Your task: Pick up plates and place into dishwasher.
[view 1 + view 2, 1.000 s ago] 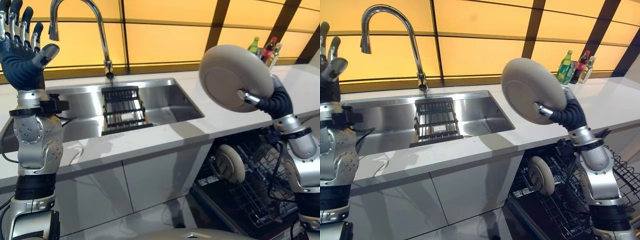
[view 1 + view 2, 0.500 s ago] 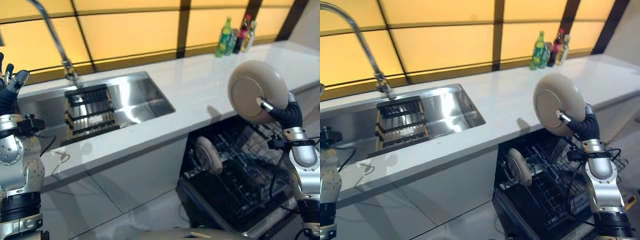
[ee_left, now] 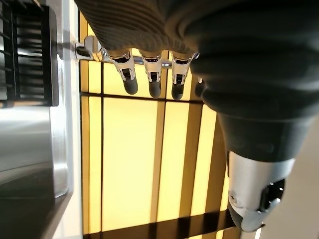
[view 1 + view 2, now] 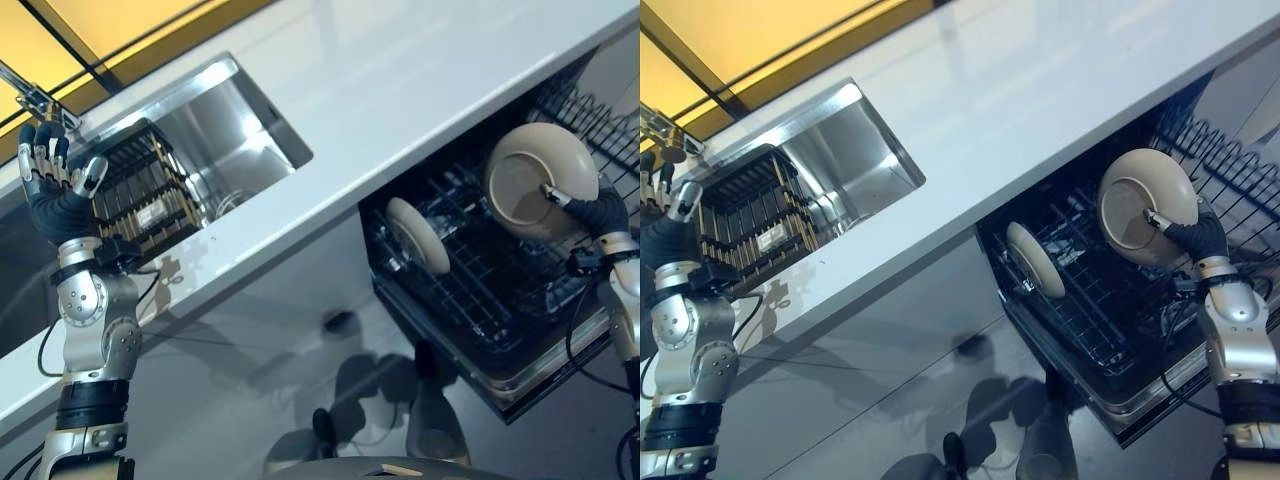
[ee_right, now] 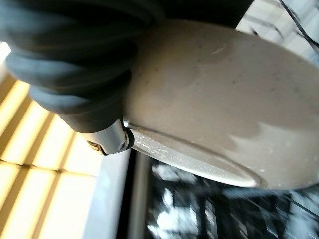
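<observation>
Below the worktop (image 4: pixel 420 90), your right robot hand (image 4: pixel 592 212) pinches the stiff, breakable plate (image 4: pixel 535 180) by its rim; keep that edge grip firm.

- Two plates: one plate (image 4: pixel 535 180) pinched in the right hand (image 4: pixel 592 212), a second plate (image 4: pixel 417 235) standing on edge in the rack, off to that hand's left.
- One dishwasher rack (image 4: pixel 480 290), directly beneath the right hand.
- One sink (image 4: pixel 215 130) and one dark drying rack (image 4: pixel 145 200), just beside the raised left hand (image 4: pixel 55 185).
</observation>
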Robot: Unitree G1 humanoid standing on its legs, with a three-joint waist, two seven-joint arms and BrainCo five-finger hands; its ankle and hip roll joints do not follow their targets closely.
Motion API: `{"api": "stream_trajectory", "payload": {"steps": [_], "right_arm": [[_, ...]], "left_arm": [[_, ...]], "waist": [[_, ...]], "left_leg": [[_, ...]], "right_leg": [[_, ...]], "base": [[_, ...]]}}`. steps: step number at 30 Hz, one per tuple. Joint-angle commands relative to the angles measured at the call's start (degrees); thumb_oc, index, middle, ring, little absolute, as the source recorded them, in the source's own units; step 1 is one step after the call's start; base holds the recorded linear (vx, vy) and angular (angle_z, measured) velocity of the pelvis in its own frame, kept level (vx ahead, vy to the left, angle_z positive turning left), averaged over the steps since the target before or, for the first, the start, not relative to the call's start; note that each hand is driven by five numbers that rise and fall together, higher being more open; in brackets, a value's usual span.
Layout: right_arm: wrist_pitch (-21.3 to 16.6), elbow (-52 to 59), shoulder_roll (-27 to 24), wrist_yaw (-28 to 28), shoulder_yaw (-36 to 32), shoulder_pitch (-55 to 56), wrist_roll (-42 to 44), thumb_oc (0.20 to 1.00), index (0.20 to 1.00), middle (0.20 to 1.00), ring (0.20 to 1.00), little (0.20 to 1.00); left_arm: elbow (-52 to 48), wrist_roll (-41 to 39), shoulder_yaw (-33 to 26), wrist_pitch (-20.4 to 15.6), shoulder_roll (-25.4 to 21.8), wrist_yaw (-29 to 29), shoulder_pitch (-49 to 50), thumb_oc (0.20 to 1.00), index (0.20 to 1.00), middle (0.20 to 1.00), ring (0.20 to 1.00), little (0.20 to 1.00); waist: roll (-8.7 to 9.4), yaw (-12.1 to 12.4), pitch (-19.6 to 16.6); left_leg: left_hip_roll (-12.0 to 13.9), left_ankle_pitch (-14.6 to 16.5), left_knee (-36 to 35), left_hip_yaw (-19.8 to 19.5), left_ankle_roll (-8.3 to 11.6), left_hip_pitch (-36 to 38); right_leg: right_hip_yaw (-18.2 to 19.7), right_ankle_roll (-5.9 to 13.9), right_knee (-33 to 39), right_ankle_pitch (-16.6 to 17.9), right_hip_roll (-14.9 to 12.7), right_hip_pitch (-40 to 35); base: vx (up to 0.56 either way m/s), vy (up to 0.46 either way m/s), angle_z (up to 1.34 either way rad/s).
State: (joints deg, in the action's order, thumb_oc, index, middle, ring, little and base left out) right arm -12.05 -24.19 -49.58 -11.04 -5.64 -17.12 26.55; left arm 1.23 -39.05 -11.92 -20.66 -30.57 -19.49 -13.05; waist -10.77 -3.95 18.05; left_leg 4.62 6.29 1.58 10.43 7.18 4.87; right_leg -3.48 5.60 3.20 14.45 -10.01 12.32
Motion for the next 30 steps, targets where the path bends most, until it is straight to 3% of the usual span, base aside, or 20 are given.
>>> {"api": "stream_trajectory", "payload": {"steps": [1,10,21,30], "right_arm": [[-2.1,-1.9,-4.6,-7.3,4.6,-9.5,6.4,0.2,0.2,0.2,0.2,0.2],[0.0,-12.1,-8.0,-15.5,13.1,-18.6,7.6,0.2,0.2,0.2,0.2,0.2],[1.1,-15.7,-7.6,-12.6,21.0,-24.5,0.5,0.2,0.2,0.2,0.2,0.2],[3.2,-18.8,-5.2,-9.5,22.1,-23.9,-2.0,0.2,0.2,0.2,0.2,0.2]], "left_arm": [[1.9,0.3,2.8,-4.7,-2.0,-2.0,-3.5,1.0,1.0,1.0,1.0,1.0],[4.0,-0.3,5.7,-4.1,-3.8,-4.4,-9.2,1.0,1.0,1.0,1.0,1.0],[4.8,-0.2,7.2,-1.9,-6.9,-7.2,-15.2,1.0,1.0,1.0,1.0,1.0],[3.5,-0.3,7.5,0.3,-8.7,-8.7,-17.5,1.0,1.0,1.0,1.0,1.0]], "waist": [[0.68,-1.2,0.4],[-1.08,-1.0,4.2],[-1.87,-0.4,7.7],[-2.18,0.0,9.2]], "left_leg": [[1.2,-6.7,1.3,-3.9,-0.03,-8.4],[0.5,-7.6,1.6,-3.6,0.54,-12.0],[0.8,-9.1,2.1,-3.9,0.63,-16.5],[1.1,-9.7,1.6,-4.1,0.44,-16.8]], "right_leg": [[-0.4,1.72,-11.6,-11.6,-3.4,3.4],[-0.3,0.8,-12.5,-11.6,-3.4,7.4],[-0.9,0.18,-13.3,-11.6,-2.7,10.9],[-1.2,-0.1,-12.7,-11.4,-2.3,10.4]], "base": [[-0.06,0.001,-0.04],[-0.06,-0.034,-0.06],[-0.05,-0.069,-0.02],[-0.02,-0.036,-0.01]]}}
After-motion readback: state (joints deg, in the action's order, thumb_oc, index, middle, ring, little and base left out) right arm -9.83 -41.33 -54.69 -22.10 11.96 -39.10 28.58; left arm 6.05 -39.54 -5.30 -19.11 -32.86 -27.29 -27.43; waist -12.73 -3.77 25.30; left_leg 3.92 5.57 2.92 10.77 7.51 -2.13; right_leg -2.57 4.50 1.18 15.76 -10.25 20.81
